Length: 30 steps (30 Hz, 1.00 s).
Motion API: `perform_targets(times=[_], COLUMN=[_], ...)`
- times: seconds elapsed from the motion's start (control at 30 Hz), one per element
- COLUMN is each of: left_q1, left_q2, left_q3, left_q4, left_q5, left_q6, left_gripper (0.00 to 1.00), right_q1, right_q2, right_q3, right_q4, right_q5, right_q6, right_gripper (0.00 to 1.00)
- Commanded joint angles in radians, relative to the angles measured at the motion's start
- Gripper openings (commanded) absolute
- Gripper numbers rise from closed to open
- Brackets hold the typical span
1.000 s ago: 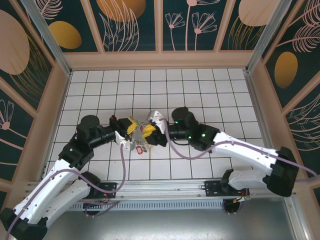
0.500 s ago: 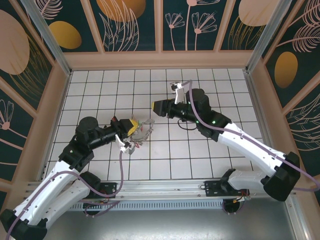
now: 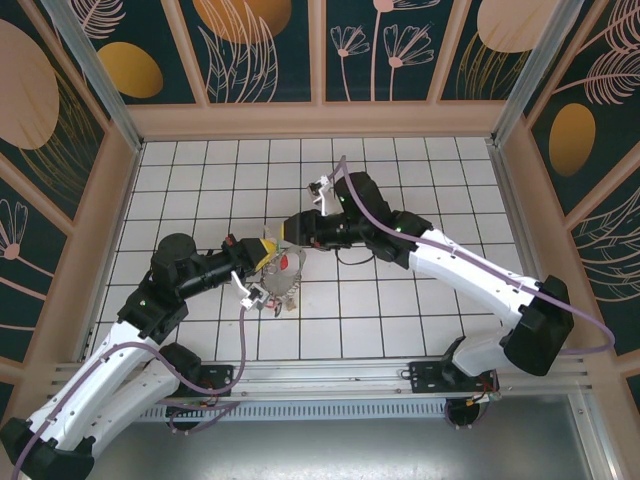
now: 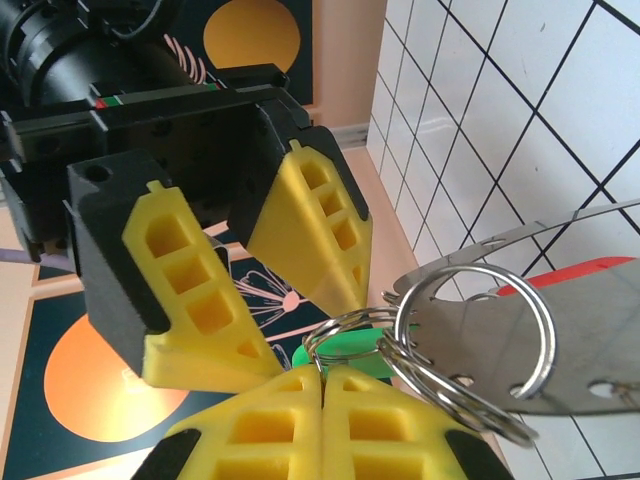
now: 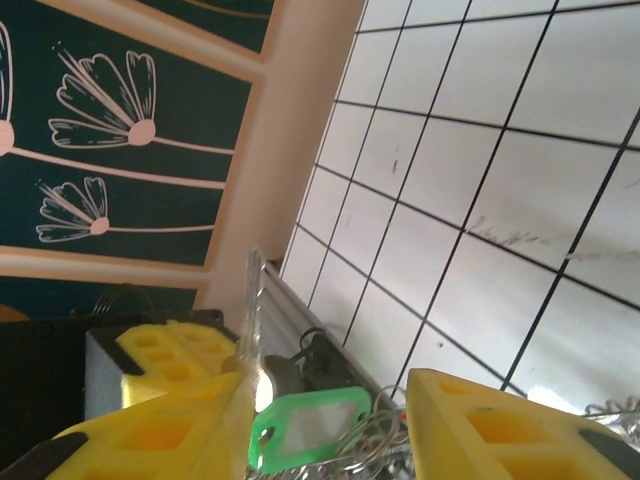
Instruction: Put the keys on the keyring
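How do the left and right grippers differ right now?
The left gripper is shut; the right gripper is open. The left gripper pinches the keyring; the right gripper clamps nothing, with a green tag sitting in its gap. Both have yellow fingers and face each other closely.

The top external camera sits high above and behind the arm bases. It looks steeply down over the white tiled desk to the painted back wall, the far view, with both arms in frame. The left wrist camera rides just behind the left pincer, very near, and faces along its yellow tips at the right pincer, almost head-on. The right wrist camera looks along its own yellow tips, low across the desk toward a painted wall. Both wrist views share the green tag and the keyring, at the mid-desk spot where the arms meet in the top view.
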Motion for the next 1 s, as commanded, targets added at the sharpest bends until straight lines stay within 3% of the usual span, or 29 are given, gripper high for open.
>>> perform_targets(times=[0.0, 0.27, 0.4, 0.67, 0.73, 0.87, 0.97], left_q1=[-0.004, -0.01, -0.013, -0.017, -0.019, -0.019, -0.019], left_q2=[-0.007, -0.005, -0.005, -0.015, -0.021, -0.04, -0.039], left_q3=[-0.002, -0.006, -0.006, -0.023, -0.028, -0.045, -0.046], left_q4=[0.055, 0.059, 0.059, 0.075, 0.081, 0.117, 0.126], left_q5=[0.021, 0.025, 0.031, 0.034, 0.041, 0.078, 0.09], left_q6=[0.028, 0.024, 0.024, 0.032, 0.031, 0.009, 0.014], left_gripper=[0.0, 0.0, 0.0, 0.0, 0.0, 0.0, 0.0], right_q1=[0.013, 0.028, 0.03, 0.017, 0.002, -0.024, -0.026], right_q2=[0.023, 0.084, 0.105, 0.119, 0.112, 0.097, 0.114], right_q3=[0.053, 0.085, 0.091, 0.103, 0.091, 0.068, 0.105], right_q4=[-0.022, -0.025, -0.003, 0.04, 0.045, 0.057, -0.024], right_q5=[-0.065, -0.136, -0.164, -0.232, -0.243, -0.293, -0.366], right_q6=[0.011, -0.023, -0.031, -0.018, -0.016, -0.033, -0.133], right_gripper=[0.45, 0.44, 0.33, 0.23, 0.17, 0.17, 0.24])
